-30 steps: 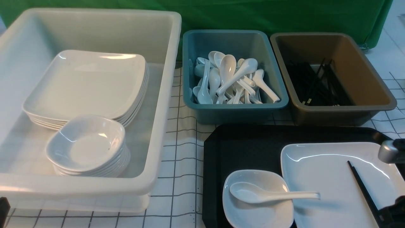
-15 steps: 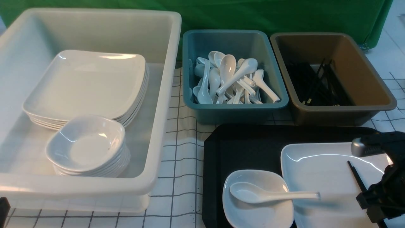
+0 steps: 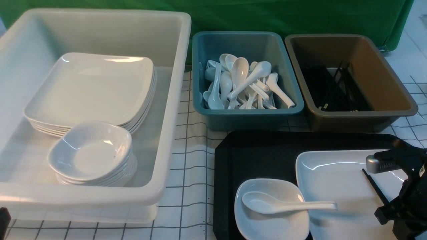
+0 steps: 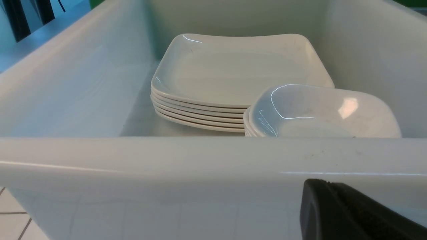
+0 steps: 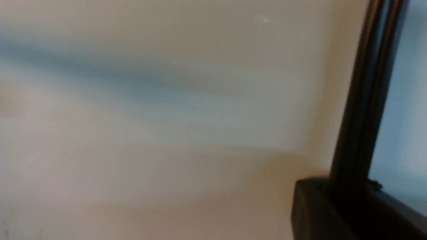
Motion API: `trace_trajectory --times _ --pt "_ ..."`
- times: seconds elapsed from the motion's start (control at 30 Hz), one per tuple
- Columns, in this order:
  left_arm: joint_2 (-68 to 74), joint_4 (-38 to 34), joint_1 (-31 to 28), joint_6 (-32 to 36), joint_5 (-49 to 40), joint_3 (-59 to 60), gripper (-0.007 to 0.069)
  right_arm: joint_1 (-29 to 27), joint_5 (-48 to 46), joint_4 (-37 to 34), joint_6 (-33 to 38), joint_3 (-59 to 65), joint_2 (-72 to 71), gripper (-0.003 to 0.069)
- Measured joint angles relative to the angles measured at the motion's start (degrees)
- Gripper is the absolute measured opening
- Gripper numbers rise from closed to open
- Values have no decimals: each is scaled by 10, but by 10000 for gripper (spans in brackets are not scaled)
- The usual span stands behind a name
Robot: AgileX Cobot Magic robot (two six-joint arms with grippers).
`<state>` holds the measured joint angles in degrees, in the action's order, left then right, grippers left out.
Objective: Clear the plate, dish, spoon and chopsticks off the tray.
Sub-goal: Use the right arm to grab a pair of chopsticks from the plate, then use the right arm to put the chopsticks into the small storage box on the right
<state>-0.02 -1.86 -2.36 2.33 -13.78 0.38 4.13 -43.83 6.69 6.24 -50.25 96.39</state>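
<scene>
- While the right gripper point(image 3: 392, 211) is held low over the right side of the plate point(image 3: 333, 180), the chopsticks point(image 3: 375, 186) are seen slanting across that plate. Their far tip is in the clear and their near end is hidden under the black fingers.
- From the right wrist, the chopsticks point(image 5: 363, 100) are shown running straight in between the two dark fingers. The second finger is seen too, on the other side of the chopsticks, but whether the pair is pinched or merely met cannot be told.
- Over on the left, the left gripper point(image 4: 333, 213) is shown closed on itself, just outside the near wall of the white tub point(image 3: 173, 100).
- The tray point(image 3: 260, 156) is laid on the checked cloth point(image 3: 193, 166), in front of the teal tub point(image 3: 247, 115) and brown tub point(image 3: 360, 118), and all four pieces are found on it.
- The plate is set at the tray's right, and the dish point(image 3: 277, 228) is placed just beside its left edge.
- The spoon point(image 3: 287, 206) is rested with its bowl in the dish and its handle reaching over the plate's rim.
- Inside the white tub, a stack of plates point(image 3: 93, 86) and a stack of dishes point(image 3: 90, 153) are stored, with the dishes nearer.
- The teal tub is heaped with white spoons point(image 3: 240, 83), and black sticks point(image 3: 333, 90) are piled in the brown tub.
</scene>
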Motion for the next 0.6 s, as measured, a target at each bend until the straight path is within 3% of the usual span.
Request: trace_trajectory --times 0.2,0.33,0.53,0.6 --pt "0 0 0 0 0 0 21 0 -98 -16 0 -85 -6 166" --pt "0 0 0 0 0 0 21 0 -113 -30 0 -163 -35 166" --pt "0 0 0 0 0 0 21 0 -44 -33 -2 -277 -51 166" --pt "0 0 0 0 0 0 21 0 41 -34 -15 -324 -38 166"
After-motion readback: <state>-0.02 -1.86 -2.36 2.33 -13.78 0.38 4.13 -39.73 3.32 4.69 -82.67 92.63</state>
